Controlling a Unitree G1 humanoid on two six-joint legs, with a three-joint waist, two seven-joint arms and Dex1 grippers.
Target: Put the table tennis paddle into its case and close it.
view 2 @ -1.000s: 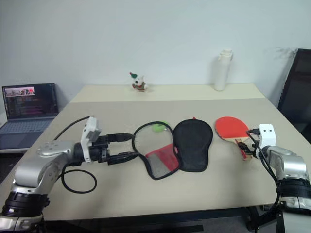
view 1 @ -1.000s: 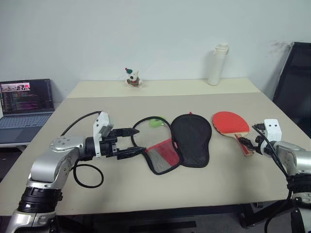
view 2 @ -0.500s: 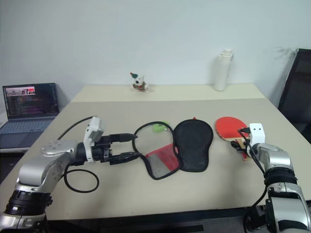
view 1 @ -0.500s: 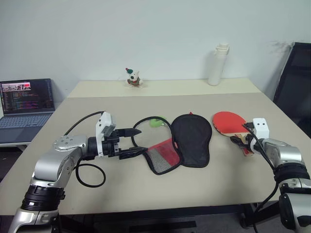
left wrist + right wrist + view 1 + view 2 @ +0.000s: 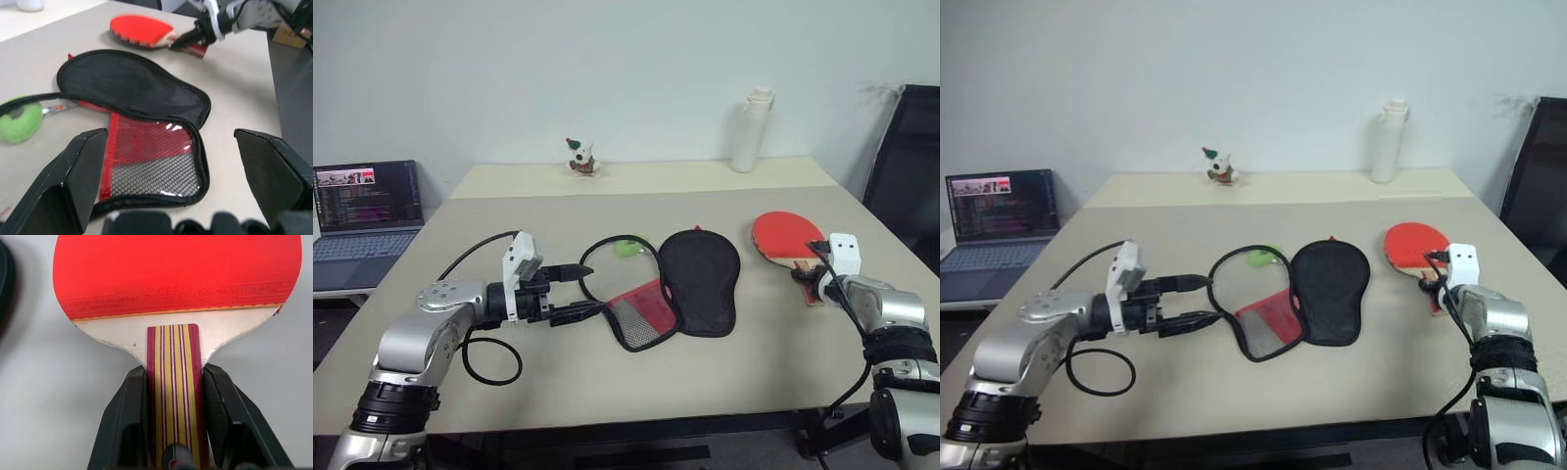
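The table tennis paddle [image 5: 786, 236], red-faced with a striped wooden handle [image 5: 173, 396], is at the right of the table. My right gripper [image 5: 173, 374] is shut on that handle, one black finger pressing each side. The case [image 5: 698, 280] lies unzipped in the middle of the table. Its black half is flat, and its red half with the mesh pocket [image 5: 151, 161] is folded out to the left. My left gripper [image 5: 597, 286] hovers open just left of the mesh half, pointing at it, with nothing between its fingers.
A small green ball [image 5: 626, 248] rests inside the case's loose zip loop. A toy figure [image 5: 579, 157] and a white bottle [image 5: 747, 132] stand at the table's far edge. A laptop [image 5: 367, 211] sits far left, a black chair [image 5: 911, 166] far right.
My right gripper has closed on the paddle's handle, and the paddle has shifted slightly away from me and to the right. The left arm and the case have stayed put.
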